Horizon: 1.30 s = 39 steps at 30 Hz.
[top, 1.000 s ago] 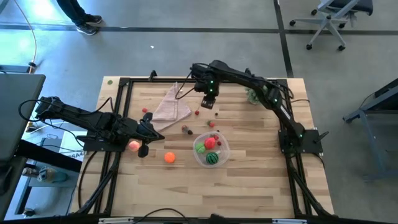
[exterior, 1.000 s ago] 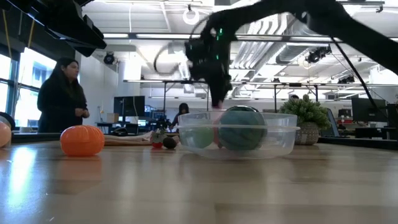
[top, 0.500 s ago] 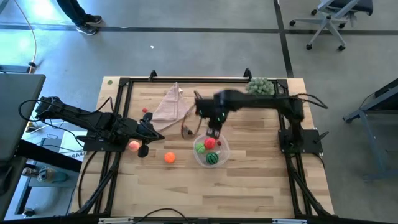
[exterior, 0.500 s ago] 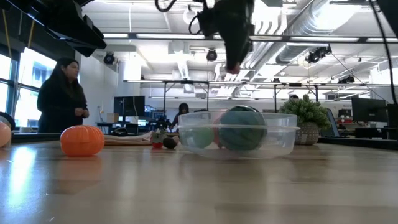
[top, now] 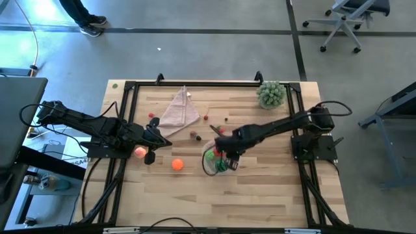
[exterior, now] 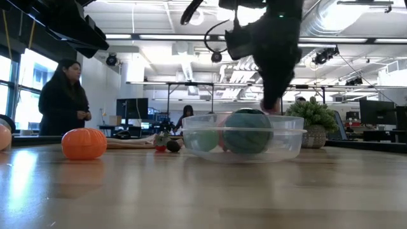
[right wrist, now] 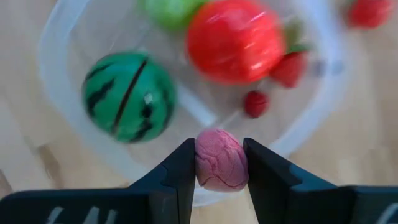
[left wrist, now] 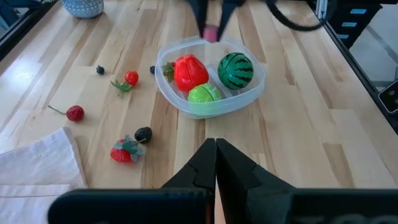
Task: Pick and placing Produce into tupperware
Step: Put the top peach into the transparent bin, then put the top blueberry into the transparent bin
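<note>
Item: we log the right gripper (right wrist: 219, 163) clamping a pink fruit (right wrist: 219, 160) above the tub (top: 209, 168); left gripper (left wrist: 216, 155) closed at nine o'clock.

Grey concrete floor (top: 195, 16), office chair (top: 348, 19), bright ceiling lights (exterior: 146, 37), desks behind.

Robotics lab in an open-plan office hall: wooden table (top: 260, 188) in a black metal frame (top: 130, 85), concrete floor (top: 195, 52), office chair (top: 348, 16), monitors (exterior: 130, 108), exposed ceiling ducts (exterior: 331, 13), person (exterior: 62, 95) standing behind.
</note>
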### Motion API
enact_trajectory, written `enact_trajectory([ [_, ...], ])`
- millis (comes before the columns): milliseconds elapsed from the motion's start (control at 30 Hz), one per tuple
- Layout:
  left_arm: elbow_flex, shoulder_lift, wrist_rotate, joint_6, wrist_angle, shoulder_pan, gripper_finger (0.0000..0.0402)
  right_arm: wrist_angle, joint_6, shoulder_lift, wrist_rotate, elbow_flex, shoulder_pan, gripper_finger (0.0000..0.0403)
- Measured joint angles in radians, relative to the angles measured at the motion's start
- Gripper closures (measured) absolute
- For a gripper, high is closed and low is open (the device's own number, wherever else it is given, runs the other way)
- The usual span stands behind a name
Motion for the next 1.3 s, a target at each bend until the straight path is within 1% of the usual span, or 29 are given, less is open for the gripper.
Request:
enact_trajectory([
  [167,0.000,0.000,0.000,0.000,0.000,0.000,0.0401,0.113,-0.001,0.000,0.001,-0.080,0.012,0.0295],
  [300,0.000,0.000,0.000,0.000,0.000,0.000,0.0401,0.164,-0.002,0.000,-0.004,-0.119,0.001,0.0295],
  [500,0.000,0.000,0.000,0.000,0.000,0.000,0.0401,0.211,-0.018,0.000,-0.015,-0.146,-0.008,0.0295],
  [700,0.000,0.000,0.000,0.000,0.000,0.000,0.0401,0.209,-0.023,0.000,-0.016,-0.146,-0.010,0.0292],
  [800,0.000,0.000,0.000,0.000,0.000,0.000,0.0401,0.208,-0.020,0.000,-0.012,-0.146,-0.014,0.0272],
  [967,0.000,0.000,0.000,0.000,0.000,0.000,0.0401,0.211,-0.023,0.000,0.002,-0.146,-0.014,0.0216],
  [1067,0.000,0.000,0.000,0.000,0.000,0.000,0.0401,0.208,-0.023,0.000,0.005,-0.146,-0.014,0.0194],
  [1167,0.000,0.000,0.000,0.000,0.000,0.000,0.0401,0.208,-0.017,0.000,0.005,-0.146,-0.014,0.0185],
  [1300,0.000,0.000,0.000,0.000,0.000,0.000,0.0401,0.177,0.000,0.000,0.002,-0.118,-0.014,0.0185],
])
